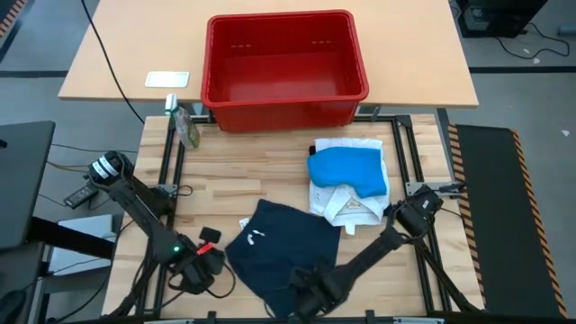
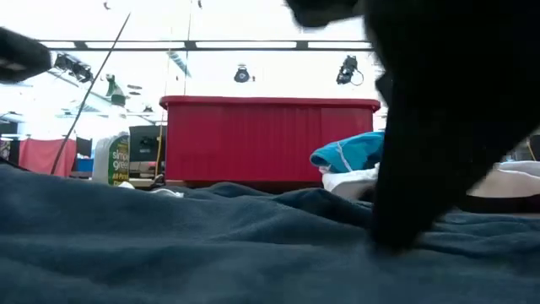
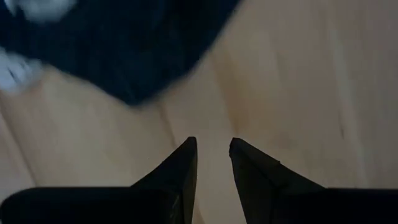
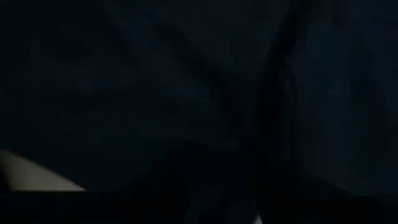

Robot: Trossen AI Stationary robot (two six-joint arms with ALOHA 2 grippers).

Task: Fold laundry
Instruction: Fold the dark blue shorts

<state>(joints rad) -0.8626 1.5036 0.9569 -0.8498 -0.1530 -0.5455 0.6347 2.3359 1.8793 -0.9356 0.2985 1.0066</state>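
Observation:
The laundry's navy shorts lie spread on the wooden table near its front edge. They fill the foreground of the low view (image 2: 169, 245). A white garment (image 1: 349, 202) lies at the right, and a bright blue piece (image 1: 346, 171) rests on top of it. My left gripper (image 1: 200, 268) hangs open, pointing down over bare wood just left of the shorts' left edge (image 3: 124, 56), with nothing between its fingers (image 3: 212, 149). My right gripper (image 1: 310, 292) is down at the shorts' near edge. Dark cloth fills its wrist view.
A red plastic basket (image 1: 286, 67) stands at the far side on the adjoining table. A green bottle (image 1: 186, 129) lies at the far left, and a white card (image 1: 167, 79) lies beyond it. Bare wood (image 1: 261, 171) shows between the basket and the garments.

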